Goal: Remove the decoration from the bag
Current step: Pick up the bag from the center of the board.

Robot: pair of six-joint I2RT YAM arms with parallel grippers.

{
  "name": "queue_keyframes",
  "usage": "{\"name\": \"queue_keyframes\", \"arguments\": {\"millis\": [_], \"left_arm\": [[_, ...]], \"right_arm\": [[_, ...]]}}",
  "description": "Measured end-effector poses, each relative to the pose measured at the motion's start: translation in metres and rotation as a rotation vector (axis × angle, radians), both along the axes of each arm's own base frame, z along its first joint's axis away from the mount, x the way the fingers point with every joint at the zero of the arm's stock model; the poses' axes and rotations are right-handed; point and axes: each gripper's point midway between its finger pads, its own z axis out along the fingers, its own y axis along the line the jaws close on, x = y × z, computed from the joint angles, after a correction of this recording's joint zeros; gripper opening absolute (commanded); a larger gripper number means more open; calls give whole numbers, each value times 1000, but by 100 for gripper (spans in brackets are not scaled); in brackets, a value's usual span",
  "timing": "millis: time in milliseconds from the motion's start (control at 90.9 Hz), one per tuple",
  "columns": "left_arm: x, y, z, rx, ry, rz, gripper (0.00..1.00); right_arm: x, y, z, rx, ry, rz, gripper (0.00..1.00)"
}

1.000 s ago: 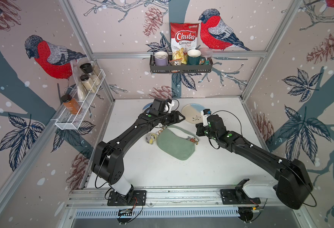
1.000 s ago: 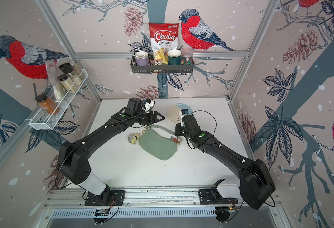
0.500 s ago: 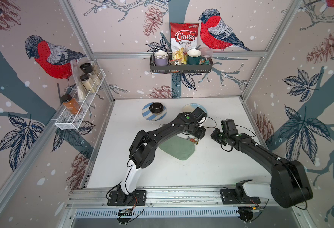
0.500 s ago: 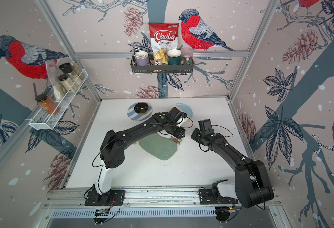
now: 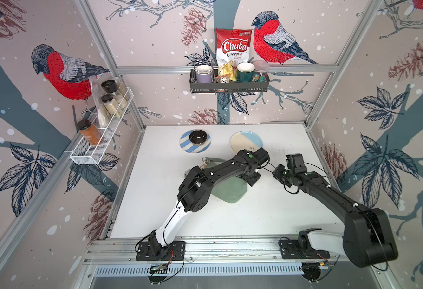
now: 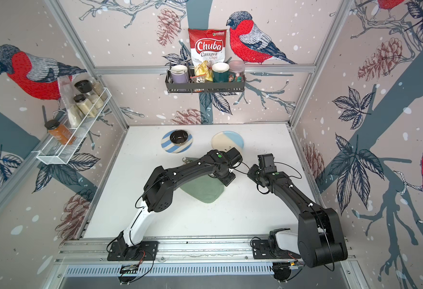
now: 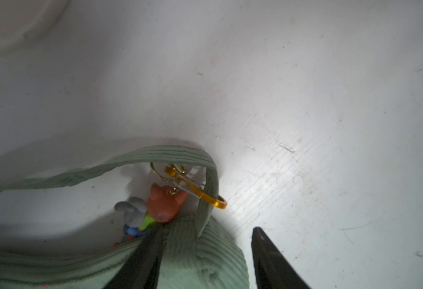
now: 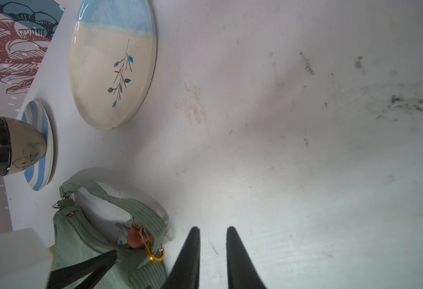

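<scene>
Lying flat, sage-green corduroy bag (image 7: 205, 252), looped strap (image 7: 140, 156) (charm (image 7: 164, 205) attached)

Left end effector (image 7: 206, 229) now at the bag (image 7: 192, 252); right end effector (image 8: 213, 228) apart.

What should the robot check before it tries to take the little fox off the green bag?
1. Fox in sight: ok, it lies beside the bag, inside the strap loop.
2. Clip uncovered: ok, it is gold and hooked round the strap.
3. Left gripper steadying the bag: cannot tell; it is open with one finger over the bag, contact unclear.
4. Right gripper empty: ok, nothing between its fingers.
5. Right gripper on the clip: not ok; it is beside the bag, jaws only slightly apart.
6. Plate out of the way: ok.
</scene>
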Motion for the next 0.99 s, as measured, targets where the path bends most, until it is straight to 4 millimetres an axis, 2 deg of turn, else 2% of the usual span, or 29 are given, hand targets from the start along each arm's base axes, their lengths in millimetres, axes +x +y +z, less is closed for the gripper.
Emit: {"name": "queue_keyframes", "arguments": {"millis": [253, 407, 616, 869, 990], "left_arm": [[-8, -5, -15, -14, 66, 21, 54], [0, -5, -30, -12, 84, 63, 46], [11, -2, -31, -12, 68, 103, 38], [13, -1, -34, -6, 76, 110, 17], [11, 3, -23, -12, 79, 111, 4]], "right_arm": [[-3, 0, -6, 3, 16, 3, 21], [-4, 2, -7, 5, 20, 8, 21], [-4, 3, -8, 4, 23, 13, 20], [-5, 6, -10, 12, 31, 8, 20], [-4, 8, -9, 13, 27, 11, 20]]}}
